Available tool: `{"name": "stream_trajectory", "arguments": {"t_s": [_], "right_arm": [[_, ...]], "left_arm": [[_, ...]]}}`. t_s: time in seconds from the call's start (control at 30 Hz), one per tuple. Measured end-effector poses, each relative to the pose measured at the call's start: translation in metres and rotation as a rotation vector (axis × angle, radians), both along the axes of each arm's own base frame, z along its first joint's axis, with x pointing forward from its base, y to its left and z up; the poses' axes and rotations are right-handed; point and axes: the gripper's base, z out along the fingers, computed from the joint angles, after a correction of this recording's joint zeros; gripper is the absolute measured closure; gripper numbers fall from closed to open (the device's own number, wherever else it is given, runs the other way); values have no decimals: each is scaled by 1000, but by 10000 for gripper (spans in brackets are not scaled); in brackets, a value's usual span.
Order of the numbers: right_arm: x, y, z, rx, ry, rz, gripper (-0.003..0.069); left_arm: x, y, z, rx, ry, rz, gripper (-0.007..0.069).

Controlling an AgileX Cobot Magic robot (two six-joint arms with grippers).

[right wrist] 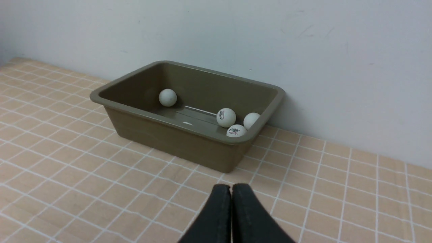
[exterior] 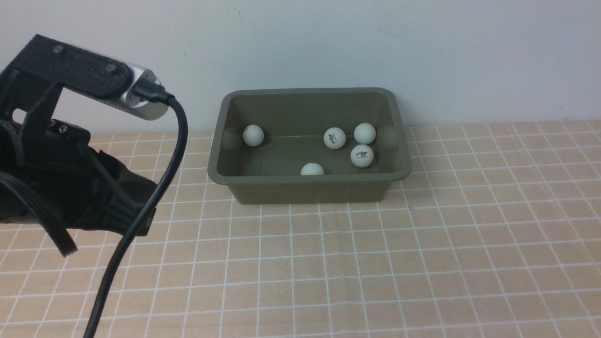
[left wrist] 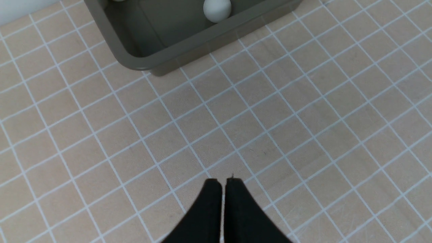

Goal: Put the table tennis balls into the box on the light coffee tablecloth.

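White balls [exterior: 334, 138] in green box [exterior: 310, 191], apart from L pincer [left wrist: 223, 182]

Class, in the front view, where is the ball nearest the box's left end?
The ball sits inside the box, at its left end towards the far wall, left of the other four balls.
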Motion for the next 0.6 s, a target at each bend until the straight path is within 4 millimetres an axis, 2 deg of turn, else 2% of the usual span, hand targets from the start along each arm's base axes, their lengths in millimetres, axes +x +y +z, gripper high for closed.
{"name": "stream_trajectory", "arguments": {"t_s": [0.2, 0.6], "right_arm": [[1, -1, -19, -7, 58, -19, 659], [0, -1, -30, -39, 134, -14, 659]], "left_arm": [[0, 0, 0, 0, -1, 0, 662], [0, 0, 0, -5, -2, 1, 662]]}}
